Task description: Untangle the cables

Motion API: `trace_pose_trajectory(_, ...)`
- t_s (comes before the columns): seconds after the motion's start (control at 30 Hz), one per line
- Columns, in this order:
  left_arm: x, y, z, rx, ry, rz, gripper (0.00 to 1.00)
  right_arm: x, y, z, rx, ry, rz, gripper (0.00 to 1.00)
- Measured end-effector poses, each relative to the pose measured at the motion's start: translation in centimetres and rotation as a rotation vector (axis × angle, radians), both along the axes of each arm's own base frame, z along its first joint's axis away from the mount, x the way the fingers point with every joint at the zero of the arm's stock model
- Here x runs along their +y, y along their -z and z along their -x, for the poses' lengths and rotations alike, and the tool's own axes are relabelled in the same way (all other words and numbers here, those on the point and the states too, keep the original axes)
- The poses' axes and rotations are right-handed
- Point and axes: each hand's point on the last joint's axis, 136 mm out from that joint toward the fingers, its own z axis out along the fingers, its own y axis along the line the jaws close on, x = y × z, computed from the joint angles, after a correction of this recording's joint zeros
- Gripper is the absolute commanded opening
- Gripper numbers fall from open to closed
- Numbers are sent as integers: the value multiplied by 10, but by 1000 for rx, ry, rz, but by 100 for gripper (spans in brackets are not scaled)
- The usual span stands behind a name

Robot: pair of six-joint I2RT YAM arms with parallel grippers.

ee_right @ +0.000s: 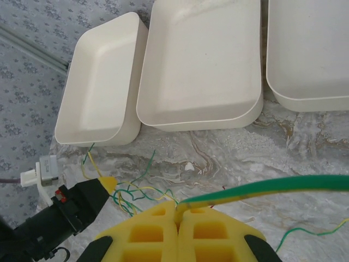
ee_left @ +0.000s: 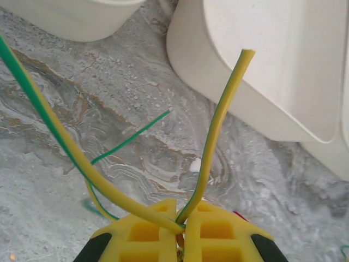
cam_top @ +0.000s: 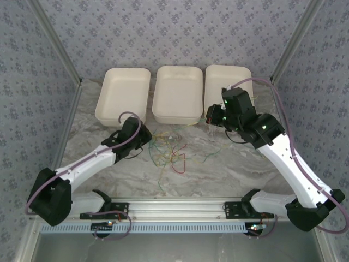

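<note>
Looking down, we see our left fingers (ee_left: 142,234) pinched shut on a yellow-green cable (ee_left: 215,136), our right fingers (ee_right: 210,234) clamped on a green-yellow cable (ee_right: 262,188); remaining cables (cam_top: 173,154) tangle on the table (cam_top: 245,169) at 6 o'clock of three white trays (cam_top: 174,118), floors bare

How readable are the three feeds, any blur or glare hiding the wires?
Top external: even, soft light, no glare; the cables are tiny but distinct. Left wrist: the yellow-green wire in the left claw is slightly soft up close. Right wrist: the green-yellow wire at the right claw blurs; white trays bright, not washed out.
</note>
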Motion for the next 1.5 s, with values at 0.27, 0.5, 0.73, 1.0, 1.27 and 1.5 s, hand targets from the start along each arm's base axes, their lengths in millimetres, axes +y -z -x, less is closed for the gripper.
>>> trace_pose_trajectory(0.27, 19, 21, 6, 83, -69, 36, 31, 3, -5, -4, -23, -3, -17, 0)
trace_pose_trajectory(0.5, 29, 41, 15, 143, -98, 31, 28, 5, -9, -6, -40, -4, -29, 0)
trace_pose_trajectory(0.73, 32, 44, 23, 151, -111, 62, 38, 5, -18, -7, -51, -10, -22, 0)
trace_pose_trajectory(1.0, -6, -25, 60, -72, 99, 61, 38, 3, -9, -6, -27, -18, 31, 0)
trace_pose_trajectory(1.27, -21, -22, 81, -150, 291, -119, 57, 2, 12, -11, 35, -12, 96, 0)
trace_pose_trajectory(1.5, -53, 22, 95, -134, 476, -349, 63, 2, 15, -10, 45, -14, 104, 0)
